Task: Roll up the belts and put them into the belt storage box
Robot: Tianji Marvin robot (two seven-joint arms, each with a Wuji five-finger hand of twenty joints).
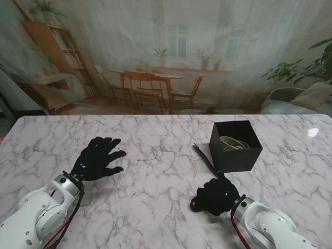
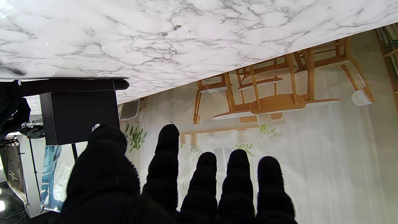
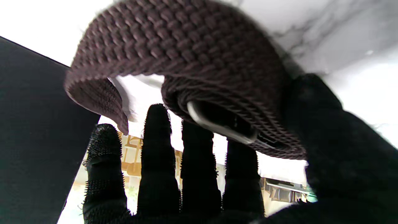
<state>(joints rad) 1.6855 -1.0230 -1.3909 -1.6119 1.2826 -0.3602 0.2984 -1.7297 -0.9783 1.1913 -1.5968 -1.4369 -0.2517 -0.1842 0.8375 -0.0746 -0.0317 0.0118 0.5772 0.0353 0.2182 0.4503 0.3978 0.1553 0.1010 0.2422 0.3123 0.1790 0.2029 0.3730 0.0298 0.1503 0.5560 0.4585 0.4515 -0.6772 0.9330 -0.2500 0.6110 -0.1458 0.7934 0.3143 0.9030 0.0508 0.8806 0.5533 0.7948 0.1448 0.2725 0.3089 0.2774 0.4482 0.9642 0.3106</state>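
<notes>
A: Where's the brown belt rn?

B: On the marble table, right half. One end stands on its edge just left of the black box, running along its near-left corner toward the robot. The other end is under the right hand.

A: Is the hand holding it?

B: Looks so. In the right wrist view the woven belt curls over the fingers, with a metal ring at the coil's middle and the thumb pressed against the belt's side. The fingers lie a little apart, wrapped by the strap. From the stand cam the hand is palm down on the table, w/ the belt's curl showing at its left edge.

A: Anything in the box?

B: Yes, a pale belt coiled inside. The box sits far right, upright, open top.

A: Left hand?

B: The left hand is on the left half, well apart from box & belt, fingers spread, nothing in it. The palm doesn't touch the table. Its wrist cam shows the fingers fanned out, w/ the box and the belt's end off across the table.
</notes>
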